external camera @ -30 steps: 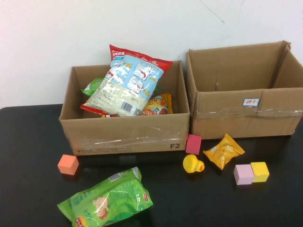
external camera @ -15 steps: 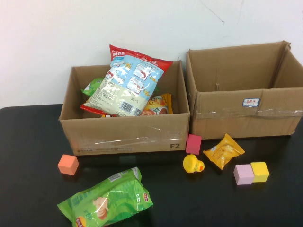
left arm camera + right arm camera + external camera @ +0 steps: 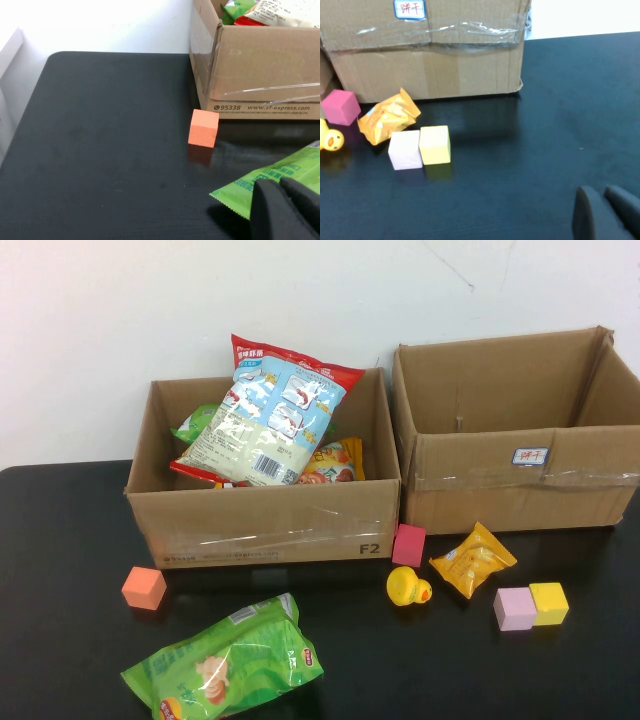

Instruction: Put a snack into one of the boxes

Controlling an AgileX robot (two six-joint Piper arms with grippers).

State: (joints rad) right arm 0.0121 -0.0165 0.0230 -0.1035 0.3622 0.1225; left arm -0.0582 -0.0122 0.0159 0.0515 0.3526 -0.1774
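A green snack bag (image 3: pixel 225 660) lies on the black table in front of the left box (image 3: pixel 270 530), which holds a large red-and-blue snack bag (image 3: pixel 265 420) and other packets. A small orange snack packet (image 3: pixel 473 559) lies in front of the right box (image 3: pixel 520 480), whose inside looks empty. Neither gripper shows in the high view. My left gripper (image 3: pixel 282 187) is shut and empty, hovering over the end of the green bag (image 3: pixel 270 175). My right gripper (image 3: pixel 601 192) is shut and empty above bare table, away from the orange packet (image 3: pixel 387 116).
An orange cube (image 3: pixel 144 588) sits left of the green bag. A pink cube (image 3: pixel 408 544), a yellow duck (image 3: pixel 407 587), a purple cube (image 3: pixel 514 609) and a yellow cube (image 3: pixel 549 602) lie in front of the boxes. A white wall stands behind.
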